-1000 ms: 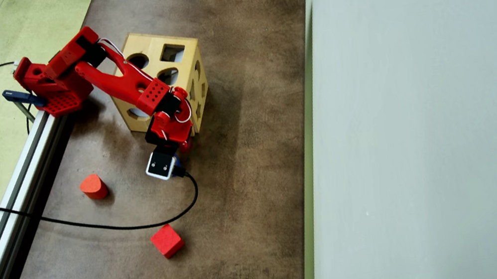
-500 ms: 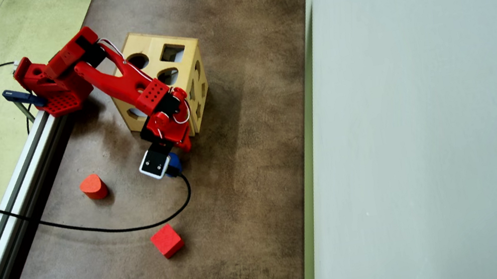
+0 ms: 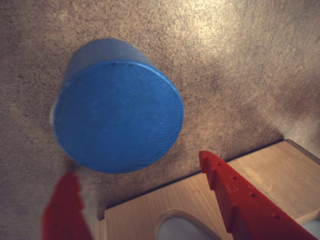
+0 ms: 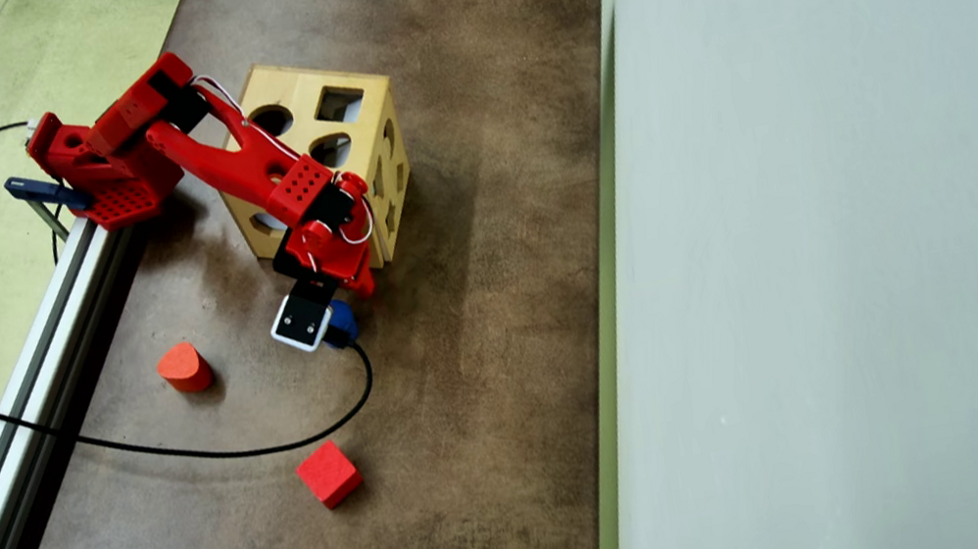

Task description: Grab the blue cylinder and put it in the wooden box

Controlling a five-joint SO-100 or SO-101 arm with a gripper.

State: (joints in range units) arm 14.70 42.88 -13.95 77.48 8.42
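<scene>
The blue cylinder [image 3: 117, 112] stands on the brown table, flat round top up, and fills the upper left of the wrist view. My gripper [image 3: 136, 166] is open and empty. Its two red fingers reach up from the bottom edge, and their tips sit just short of the cylinder, one on each side of its near rim. The left finger [image 3: 62, 210] is blurred. The wooden box [image 3: 210, 200] lies under the fingers, two cut-outs showing. In the overhead view the cylinder [image 4: 345, 319] peeks out beside the wrist camera, just in front of the box [image 4: 317, 134].
A red-orange rounded block [image 4: 185, 367] and a red cube [image 4: 329, 473] lie on the table in front of the box. A black cable [image 4: 211, 452] loops across the table from the wrist camera [image 4: 301, 321]. A metal rail [image 4: 22, 392] runs along the left edge.
</scene>
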